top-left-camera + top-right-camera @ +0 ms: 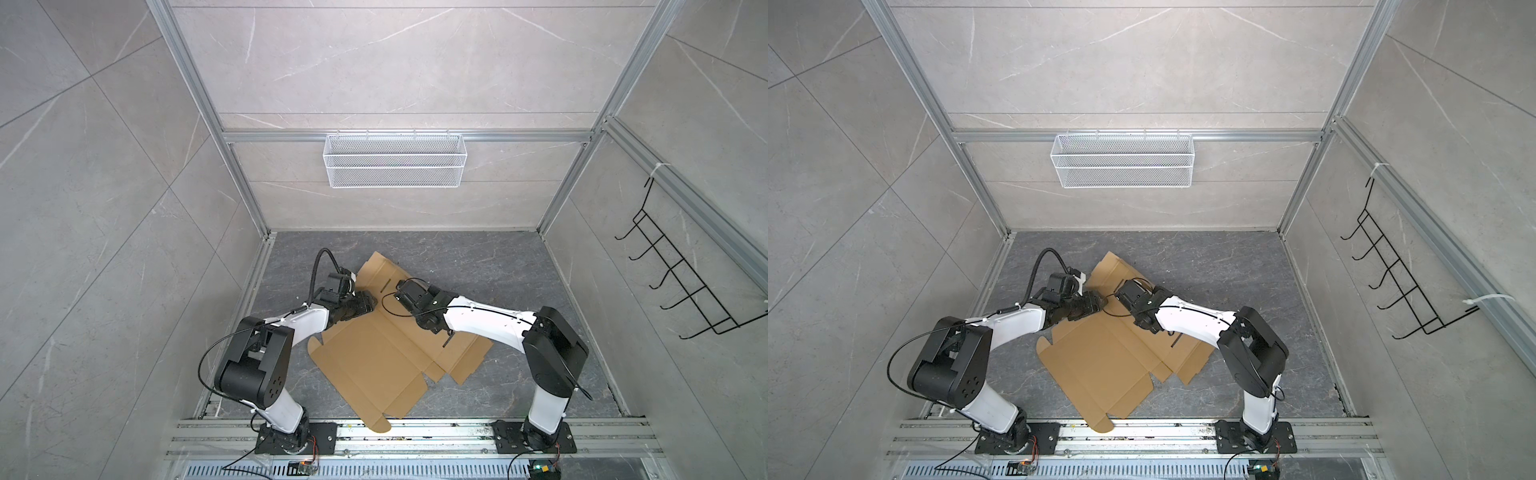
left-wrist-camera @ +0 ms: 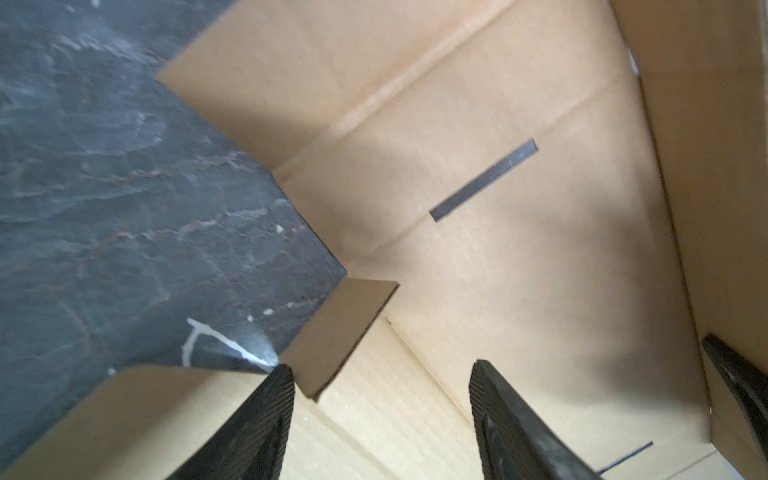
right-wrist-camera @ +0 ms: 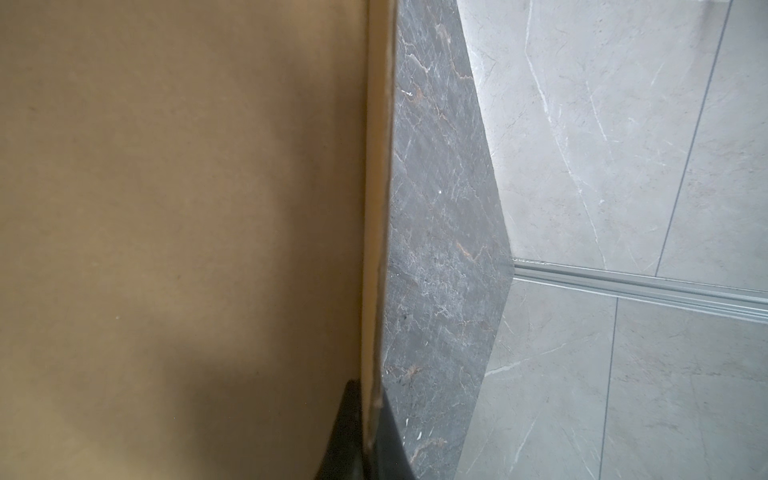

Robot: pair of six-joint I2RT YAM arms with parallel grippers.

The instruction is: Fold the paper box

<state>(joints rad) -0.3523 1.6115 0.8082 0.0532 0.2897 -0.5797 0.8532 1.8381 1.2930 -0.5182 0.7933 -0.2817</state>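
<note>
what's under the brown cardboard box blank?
The brown corrugated cardboard box lies on the dark grey marble-look tabletop; its near tab overhangs the aluminium rail. Whatever sits beneath the sheet itself is covered.

Both top views: bright, even light, sharp; faint soft shadows on dark desk (image 1: 478, 266); walls splay toward edges from wide lens. Left wrist view: smeared, soft; grey shadow across paper box (image 2: 561, 270); left fingers (image 2: 266, 419) defocused. Right wrist view: cardboard dim, shaded; pale wall (image 3: 602, 124) brightest beside desk.
</note>
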